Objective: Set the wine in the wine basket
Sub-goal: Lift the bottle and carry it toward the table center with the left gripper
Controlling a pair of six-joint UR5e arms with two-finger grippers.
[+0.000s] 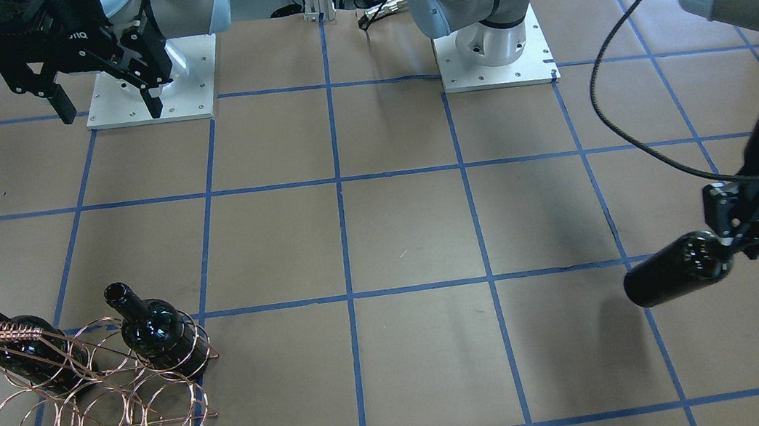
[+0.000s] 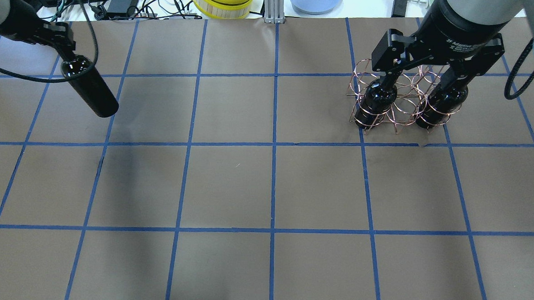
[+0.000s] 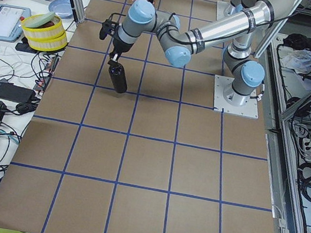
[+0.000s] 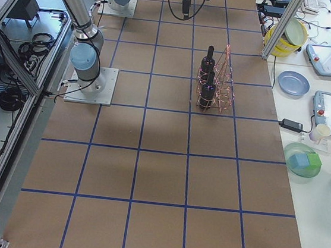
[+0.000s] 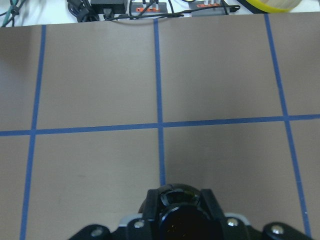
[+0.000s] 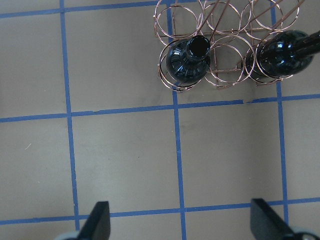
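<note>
Left gripper [image 1: 738,235] is clamped on the neck of the bottle [image 1: 677,270], lower right of the front view. The bottle hangs tilted, base apparently clear of the table [image 1: 398,240]. The neck hold leaves its body free to drop into a ring.

Basket [image 1: 95,419] sits lower left, well apart. Two bottles [image 1: 161,337] stand in the end rings of one row, and the ring between them is free, likely the target.

Right gripper [image 1: 109,105], upper left, has its jaws apart and holds nothing.

Overhead and front cameras face each other across the table [image 1: 398,240] — both share the wine basket [image 1: 99,396].
</note>
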